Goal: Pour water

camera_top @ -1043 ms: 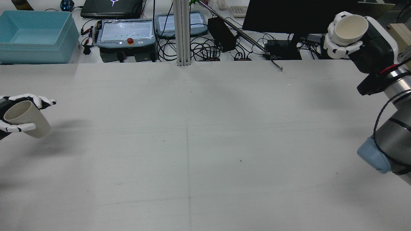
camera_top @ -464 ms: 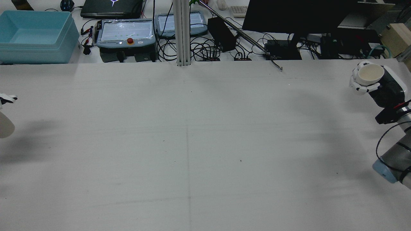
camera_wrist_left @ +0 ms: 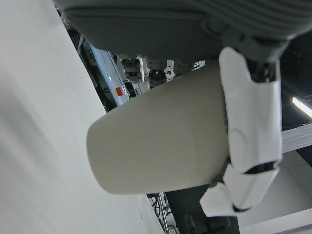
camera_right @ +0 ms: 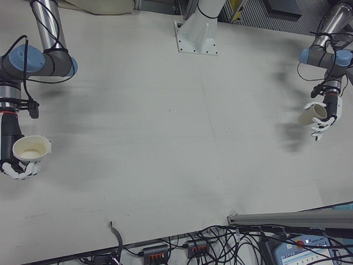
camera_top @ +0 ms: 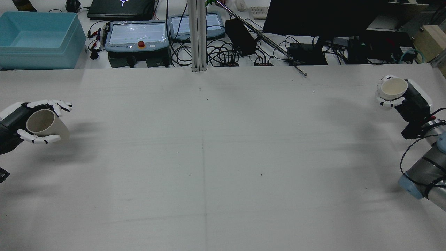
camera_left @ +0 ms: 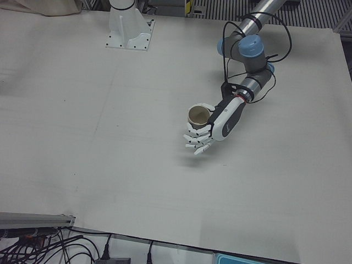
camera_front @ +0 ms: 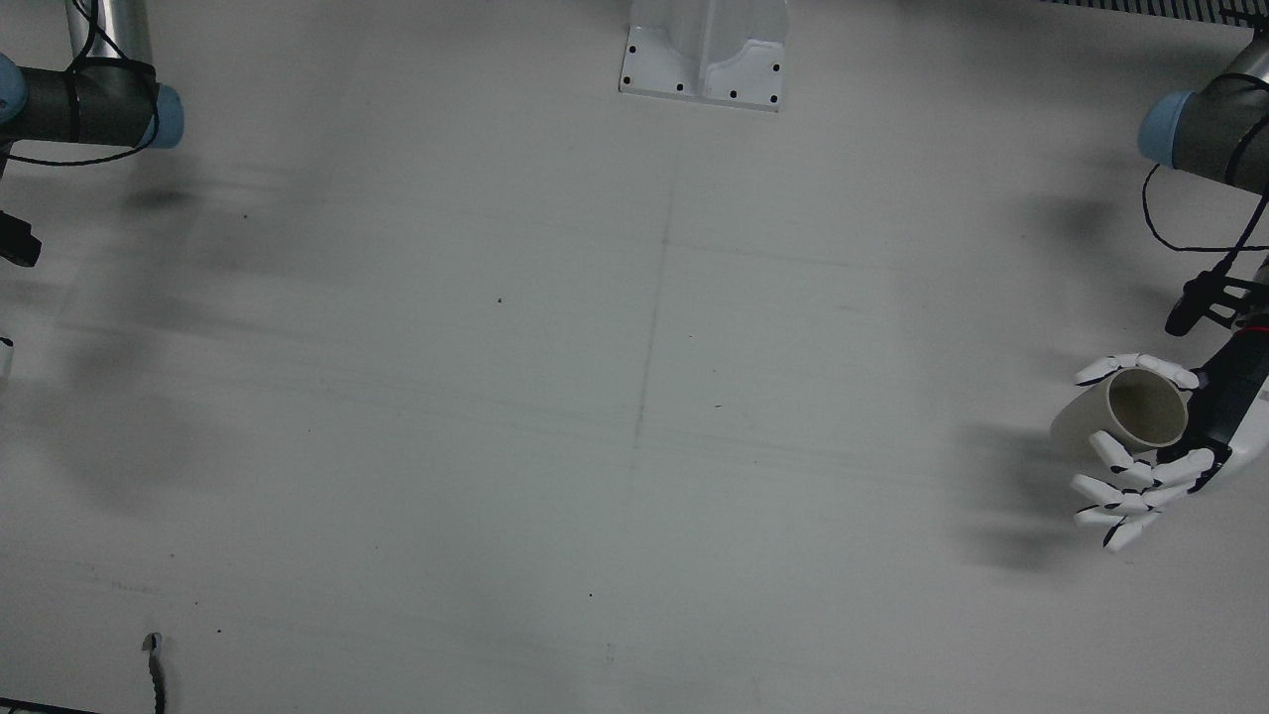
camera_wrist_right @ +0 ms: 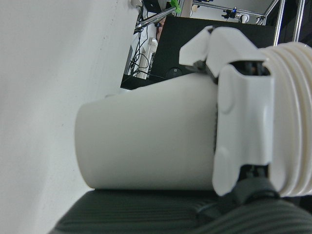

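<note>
Both cups, the left cup (camera_top: pixel 45 123) and the right cup (camera_top: pixel 393 88), are plain cream. Each robot hand, left (camera_top: pixel 41 122) and right (camera_top: pixel 390 94), is white with black joints. The counter (camera_top: pixel 223 157) is pale grey. A bin (camera_top: pixel 38 38) is light blue.

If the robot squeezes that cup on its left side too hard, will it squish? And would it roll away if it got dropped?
The plain beige paper-looking cup in the left hand has thin walls, so a hard squeeze would probably dent it. It looks light and held tilted. Its round, tapered sides mean that if dropped on the white table it would likely roll in a curve.
</note>
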